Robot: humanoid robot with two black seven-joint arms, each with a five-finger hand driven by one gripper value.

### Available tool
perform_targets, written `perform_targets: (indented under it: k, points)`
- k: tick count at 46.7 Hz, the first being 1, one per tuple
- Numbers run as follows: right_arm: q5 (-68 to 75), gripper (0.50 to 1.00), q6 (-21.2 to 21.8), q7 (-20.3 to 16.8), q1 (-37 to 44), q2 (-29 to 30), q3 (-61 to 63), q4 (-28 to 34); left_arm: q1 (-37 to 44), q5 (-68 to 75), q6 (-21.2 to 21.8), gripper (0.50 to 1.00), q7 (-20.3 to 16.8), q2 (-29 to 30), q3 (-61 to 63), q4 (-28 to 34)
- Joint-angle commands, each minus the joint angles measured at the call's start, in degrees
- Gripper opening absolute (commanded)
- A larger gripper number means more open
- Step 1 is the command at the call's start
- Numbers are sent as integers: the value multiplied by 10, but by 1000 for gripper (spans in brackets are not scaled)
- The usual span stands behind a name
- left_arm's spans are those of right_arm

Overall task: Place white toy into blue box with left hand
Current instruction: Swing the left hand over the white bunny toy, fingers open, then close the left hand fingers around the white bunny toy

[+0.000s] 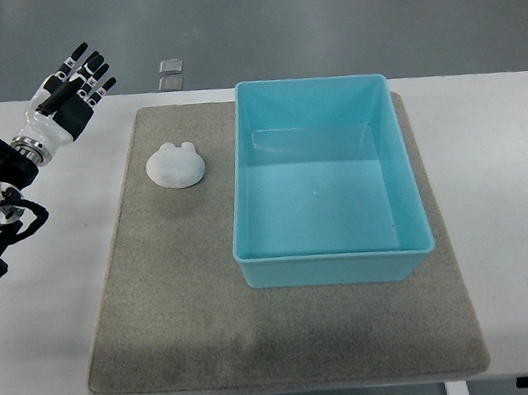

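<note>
Top view. Left hand (74,89) at the far left corner of the bench (513,194), raised on its arm from the left edge, fingers (94,72) spread and straight, holding nothing. Well apart from the toy (175,164). Right hand nowhere in sight.

Toy lying on the mat (172,307), toward the mat's far left part, between hand and box (323,188). White, low and domed, with two small bumps on its far edge. Close to the box's left wall but not touching it. Untouched, to judge by the clear gap to the hand.

Box sitting on the right half of the mat, long side running away from the robot, open top, nothing inside but the bare blue floor. Mat itself flat on the bench, grey, with a darker patch near the front edge. Two small square plates (171,73) on the floor beyond the bench, no part of the job.

Progress, as a judgement: nothing done yet. Reach not begun or barely begun; grasp, lift, carry and release all left. Next needed: bringing the open hand down and to the right over the toy, closing round its dome, then a short carry rightward over the near wall of the box. Smooth rounded shape likely to slip from a shallow pinch; a low, wrapping hold probably safer.
</note>
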Motion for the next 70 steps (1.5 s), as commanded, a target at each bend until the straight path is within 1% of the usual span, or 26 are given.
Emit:
perform_targets:
  k: [1,4,10,16,27,31,37,42,50,57,70]
  points:
    - [0,936,0,0,0,0,0,0,-5,23,-3,994,0,17,11,-6]
    - [0,936,0,0,0,0,0,0,-6,60,-9,994,0,38,22,-21]
    - [0,936,0,0,1,0,0,0,-5,145,-12,994,0,78,23,-70]
    - [0,936,0,0,1,0,0,0,-6,207,-12,994,0,99,23,-111]
    - [0,936,0,0,0,0,0,0,-25,231,-9,996,0,117,51,-120]
    - [0,936,0,0,0,0,0,0,-37,273,-12,996,0,127,65,-131]
    - [0,936,0,0,0,0,0,0,-40,367,-12,996,0,149,84,-171]
    - [0,936,0,0,0,0,0,0,-41,424,-11,996,-3,153,83,-181]
    - [0,936,0,0,1,0,0,0,-41,458,-3,996,-4,153,85,-181]
    - [0,936,1,0,0,0,0,0,-49,537,-4,996,-4,153,85,-186]
    - [0,936,0,0,0,0,0,0,-49,668,-1,986,-5,154,85,-261]
